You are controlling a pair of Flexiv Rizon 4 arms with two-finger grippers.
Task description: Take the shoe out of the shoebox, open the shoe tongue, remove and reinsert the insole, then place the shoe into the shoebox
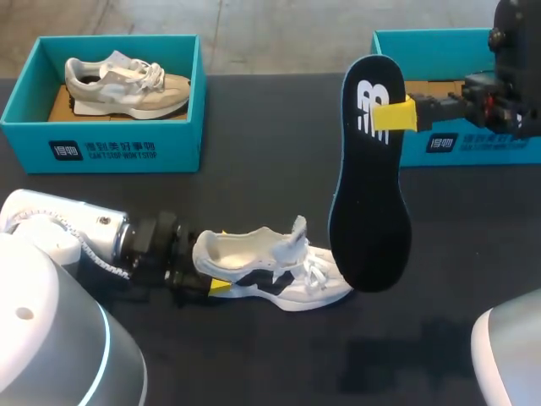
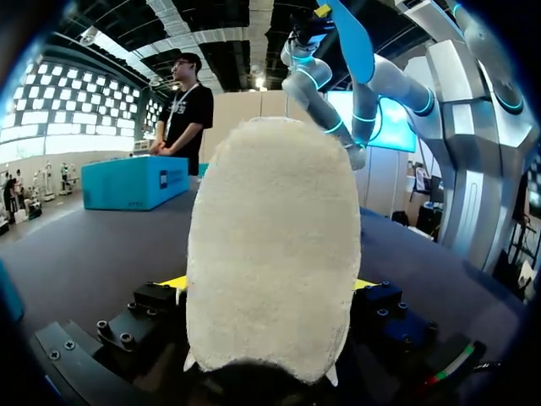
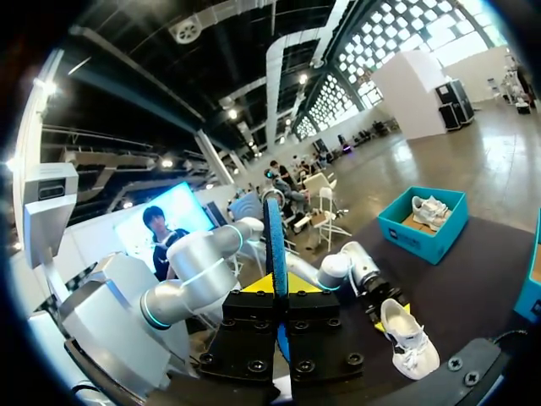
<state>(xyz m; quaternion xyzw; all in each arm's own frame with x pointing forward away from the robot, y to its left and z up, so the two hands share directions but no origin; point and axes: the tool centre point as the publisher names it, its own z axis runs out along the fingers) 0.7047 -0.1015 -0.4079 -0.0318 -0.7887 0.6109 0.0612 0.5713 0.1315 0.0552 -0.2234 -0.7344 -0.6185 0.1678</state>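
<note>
Left fingers (image 1: 218,288) pinching heel of shoe (image 1: 279,275), right fingers (image 1: 394,114) pinching insole (image 1: 368,211) held above it

The shoebox at the head view's left (image 1: 118,127) carries on its front wall a dark label (image 1: 66,151) with white characters and, beside it, a line of small dark capitals too small to read. The right-hand shoebox (image 1: 499,152) bears a like label (image 1: 442,142). The black insole (image 1: 368,203) shows a white logo (image 1: 369,106) near its narrower end.
</note>
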